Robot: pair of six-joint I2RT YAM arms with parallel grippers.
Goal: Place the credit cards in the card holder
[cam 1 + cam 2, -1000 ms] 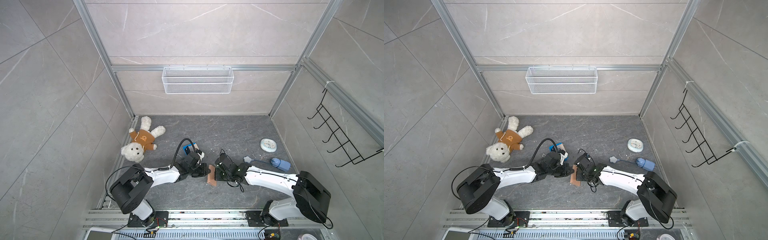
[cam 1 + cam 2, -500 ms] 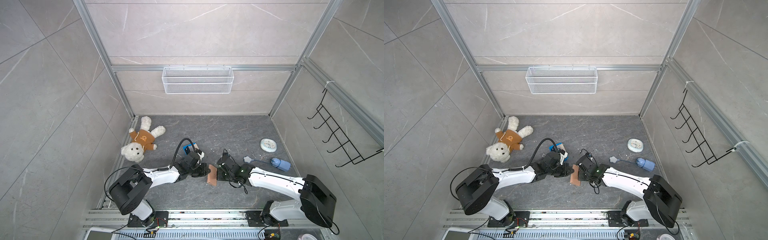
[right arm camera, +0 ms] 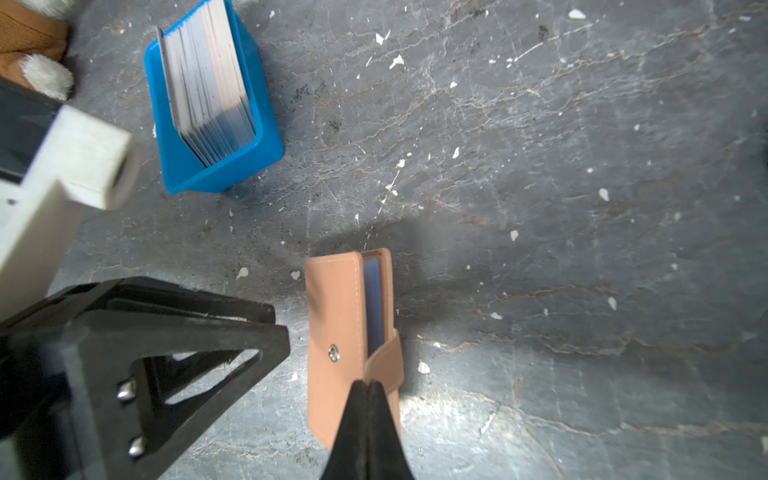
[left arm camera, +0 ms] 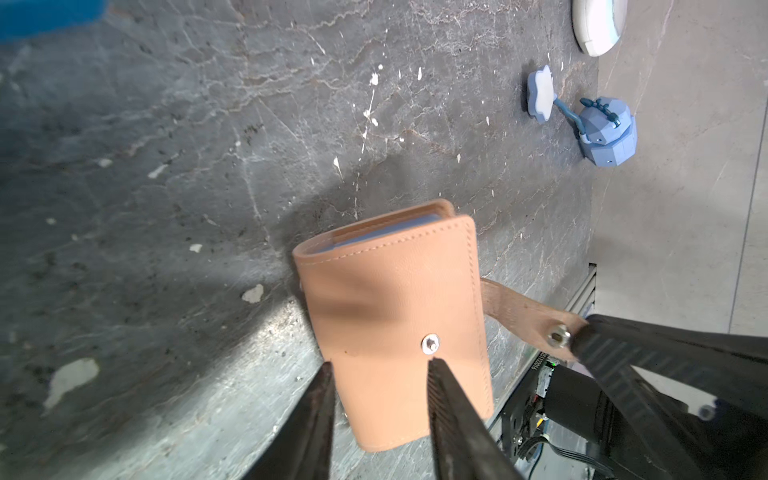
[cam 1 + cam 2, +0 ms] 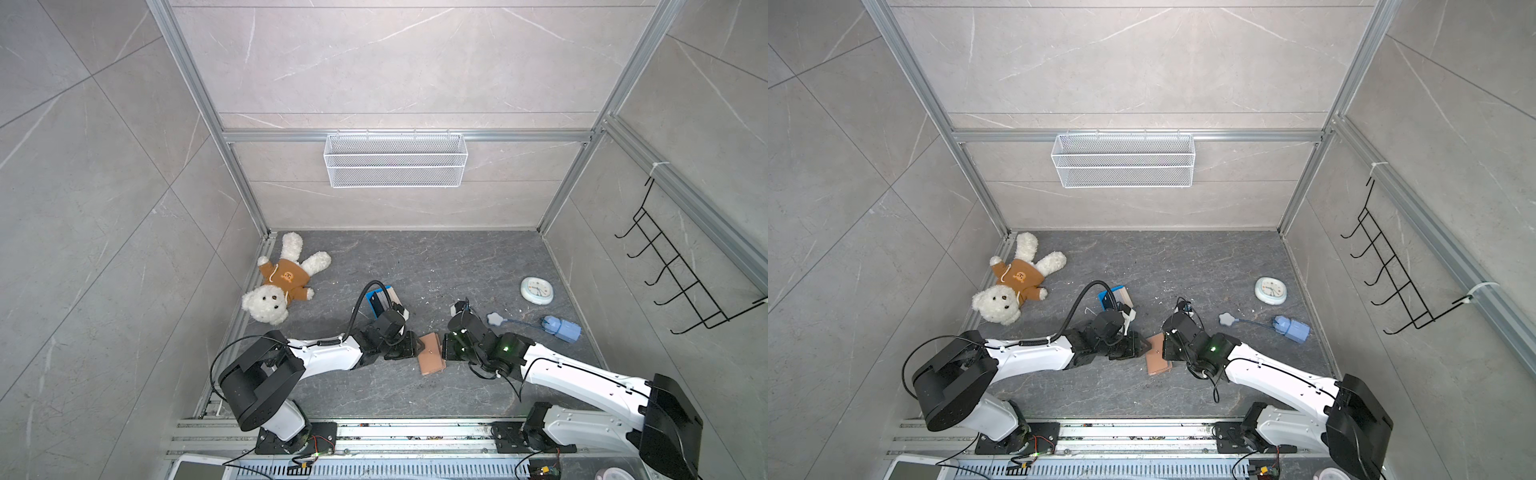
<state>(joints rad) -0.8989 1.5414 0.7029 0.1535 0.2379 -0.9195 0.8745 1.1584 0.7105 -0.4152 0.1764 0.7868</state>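
Credit cards (image 3: 208, 83) are stood on edge in a blue tray (image 3: 216, 174) towards the middle of the tabletop (image 5: 415, 266). None has yet been put into the card holder (image 4: 395, 316), which lies folded shut but unsnapped near the middle of the front edge, between the two grippers.

Its strap (image 4: 523, 311) is pinched at the snap end by the right gripper (image 3: 368, 390), whose fingers are pressed together on it. The left gripper (image 4: 379, 365) is held with fingers apart, one over the holder beside the snap stud (image 4: 431, 344), one off its edge; nothing is gripped.

Opening the holder is judged to be the step in hand. Next, the holder would need to be pinned while the strap is drawn aside, so that the bluish sleeves (image 3: 372, 303) are exposed.

A teddy bear (image 5: 282, 286) by the left edge, and a clock (image 5: 537, 290) and blue toy (image 5: 561, 328) by the right edge, are well apart. Nothing is seen in the way.
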